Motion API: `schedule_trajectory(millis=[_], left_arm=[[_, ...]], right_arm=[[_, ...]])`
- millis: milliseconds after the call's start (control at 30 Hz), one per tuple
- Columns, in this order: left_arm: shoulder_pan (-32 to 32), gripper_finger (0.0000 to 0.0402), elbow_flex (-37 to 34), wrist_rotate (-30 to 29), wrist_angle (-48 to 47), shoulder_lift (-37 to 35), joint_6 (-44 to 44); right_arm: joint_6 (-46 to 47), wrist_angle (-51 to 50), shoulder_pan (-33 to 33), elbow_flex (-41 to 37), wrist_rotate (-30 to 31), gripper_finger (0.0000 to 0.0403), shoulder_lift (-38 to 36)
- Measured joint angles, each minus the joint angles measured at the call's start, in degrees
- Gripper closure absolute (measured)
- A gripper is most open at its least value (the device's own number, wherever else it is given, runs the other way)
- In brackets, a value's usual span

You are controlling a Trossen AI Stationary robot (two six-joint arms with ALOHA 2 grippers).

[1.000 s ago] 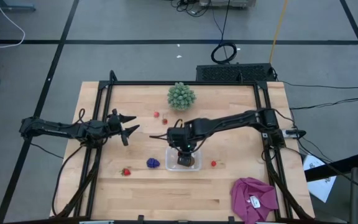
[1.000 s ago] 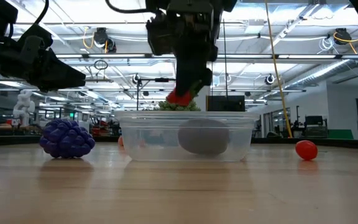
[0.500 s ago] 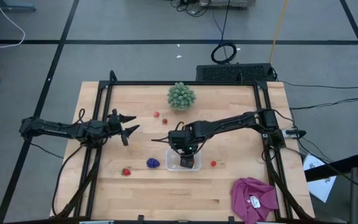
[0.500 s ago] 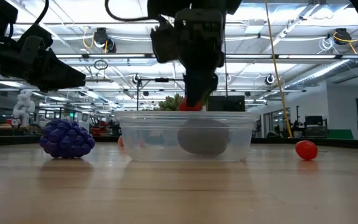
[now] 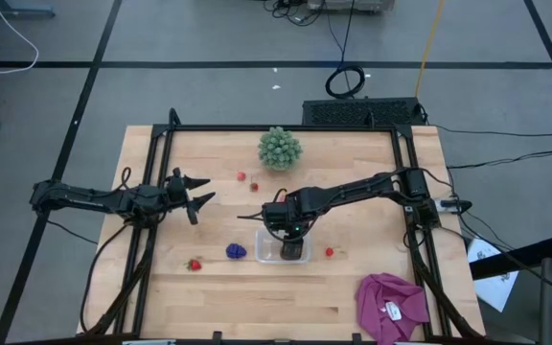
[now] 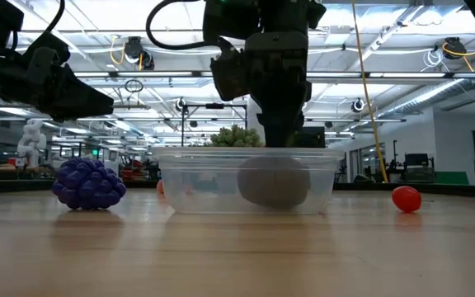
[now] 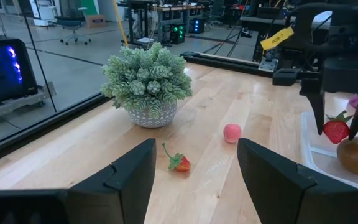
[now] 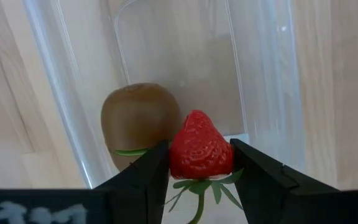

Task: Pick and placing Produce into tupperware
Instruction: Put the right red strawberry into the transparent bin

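Observation:
My right gripper (image 5: pixel 286 233) hangs over the clear tupperware (image 5: pixel 281 252), shut on a red strawberry (image 8: pixel 201 151). The brown kiwi (image 8: pixel 140 123) lies on the tupperware's floor just beside the berry. The purple grape cluster (image 5: pixel 236 251) sits on the table left of the tupperware. Loose strawberries rest on the wood at the near left (image 5: pixel 195 264), right of the tupperware (image 5: pixel 329 252), and farther back (image 5: pixel 241 176). My left gripper (image 5: pixel 207 189) hovers open over the table's left part, touching nothing. My right gripper pinches the strawberry by its two sides (image 8: pixel 178 158) between the two fingers (image 8: pixel 146 179), coming from above and pointing down. The berry is lifted clear, its pointed tip down and its green leaves up toward the wrist, at about the height of the tupperware's rim (image 6: pixel 246 150).
A green spiky plant ball in a pot (image 5: pixel 280 148) stands near the far edge. A magenta cloth (image 5: pixel 391 305) lies at the near right corner. Black frame rails (image 5: pixel 151 240) run along both sides of the table.
My right gripper has come down with the strawberry, moving slightly toward the table's right, from well above the tupperware's rim to rim height beside the kiwi. It has stayed shut on the berry. The left arm has kept still.

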Motion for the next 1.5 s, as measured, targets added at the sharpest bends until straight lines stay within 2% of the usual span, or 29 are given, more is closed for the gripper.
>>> schedule_trajectory(millis=[333,1500], left_arm=[[0.0,0.0172,0.0,0.02,-0.02,0.0,0.0],[0.0,0.0172,0.0,0.07,-0.02,0.0,0.02]], right_arm=[[-4.65,-0.02,0.24,0.0,-0.02,0.0252,0.0],[-2.23,1.07,0.13,0.01,-1.92,0.0252,0.0]])
